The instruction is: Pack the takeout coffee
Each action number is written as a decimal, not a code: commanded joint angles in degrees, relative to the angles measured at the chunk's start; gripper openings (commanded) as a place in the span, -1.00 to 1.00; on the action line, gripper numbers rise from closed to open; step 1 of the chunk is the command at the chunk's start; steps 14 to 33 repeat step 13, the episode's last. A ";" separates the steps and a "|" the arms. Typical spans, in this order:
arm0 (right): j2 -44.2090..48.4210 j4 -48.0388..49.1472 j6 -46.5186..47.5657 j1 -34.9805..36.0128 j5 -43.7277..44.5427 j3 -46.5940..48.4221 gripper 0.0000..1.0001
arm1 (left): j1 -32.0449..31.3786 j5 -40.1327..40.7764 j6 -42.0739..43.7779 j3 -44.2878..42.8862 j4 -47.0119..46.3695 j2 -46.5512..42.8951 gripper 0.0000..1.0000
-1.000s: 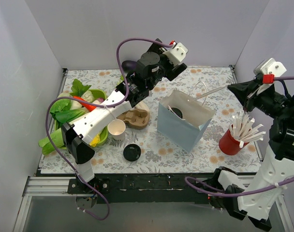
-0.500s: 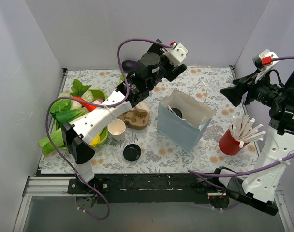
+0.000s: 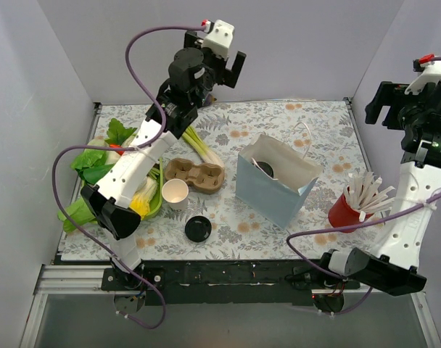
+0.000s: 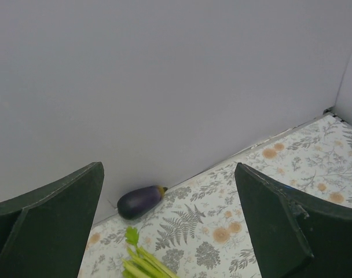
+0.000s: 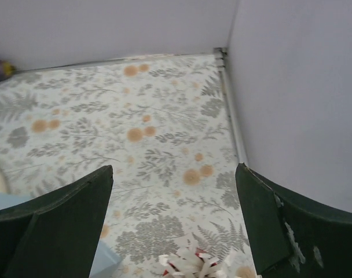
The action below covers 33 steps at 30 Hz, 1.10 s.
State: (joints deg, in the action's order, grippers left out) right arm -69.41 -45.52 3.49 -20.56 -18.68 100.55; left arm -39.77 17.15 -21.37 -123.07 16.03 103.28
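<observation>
Top external: takeout coffee [image 3: 265,169] in bag [image 3: 278,197]; cup holder [image 3: 199,175] near.

No text, label, brand, number or sign can be read in any view

Plain pale-grey panel walls [image 3: 315,43] box in three sides. A white floral-print cloth [image 3: 307,116] covers the tabletop under soft, even light.
</observation>
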 commanded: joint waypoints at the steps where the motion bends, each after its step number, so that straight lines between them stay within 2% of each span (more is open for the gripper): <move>1: -1.00 3.32 4.51 -0.10 15.96 1.50 0.89 | 4.61 -2.73 -4.21 2.65 3.92 -3.78 0.96; 5: 0.77 7.98 9.94 -0.10 10.51 -1.15 0.92 | 9.95 -3.17 -4.21 6.78 4.97 -5.89 0.96; 9: -3.18 6.41 14.60 -0.10 14.98 5.87 0.94 | 13.57 -2.82 -4.21 11.17 3.40 -8.62 0.97; 13: -5.74 9.99 10.24 -0.10 11.75 9.75 0.96 | 15.77 -3.08 -3.42 10.83 3.48 -8.19 0.97; 33: -5.74 9.99 10.24 -0.10 11.75 9.75 0.96 | 15.77 -3.08 -3.42 10.83 3.48 -8.19 0.97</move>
